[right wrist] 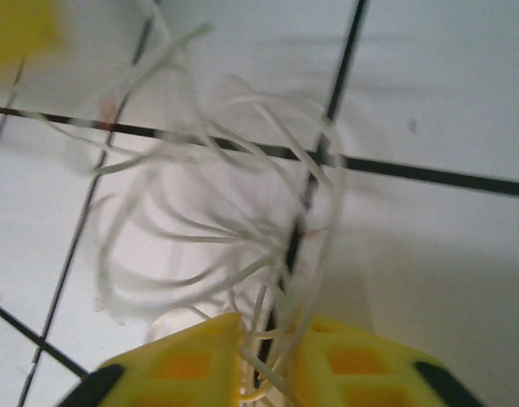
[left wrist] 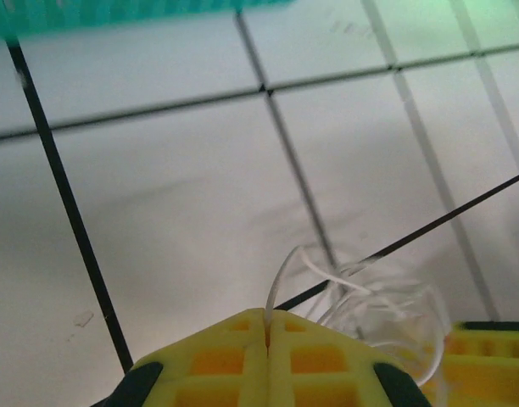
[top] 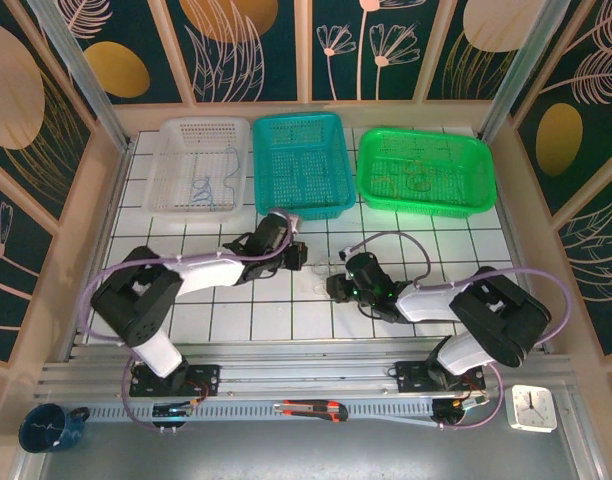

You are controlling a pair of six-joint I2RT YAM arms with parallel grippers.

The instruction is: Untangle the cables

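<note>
- Clamped fully shut with the left pincer (left wrist: 268,326) on one whitish strand of the cables (right wrist: 221,203), with no gap between the pads. Strand poking straight out of the tips, with the rest of the coil just ahead and to the right, down on the table (left wrist: 175,195).
- Closed with the right pincer (right wrist: 264,360) to a narrow slot, packed with several strands at once. Loops fanned out directly ahead of its tips, low over the tiles.
- Risk of tightening instead of loosening: with a whole bunch in the right pincer, probably pulling on the same loops from both ends. No way of matching strand to wire from here, nor of counting the wires.
- Risk of losing the left hold: only a single thin, slick-looking strand, pinched at the very tips, so likely to slide out under a sideways tug.
- Risk of dragging the whole tangle along rather than opening it, in case of one grip giving way first.
- Risk of kinking or stretching so fine a wire with a hard or jerky pull.
- Risk of knocking fingers together: a yellow finger of the right pincer close by, just to the right of the left pincer's tips, with little room for re-gripping.
- Elsewhere, a bluish wire (top: 201,186) in the white basket (top: 176,135), well apart from both pincers.
</note>
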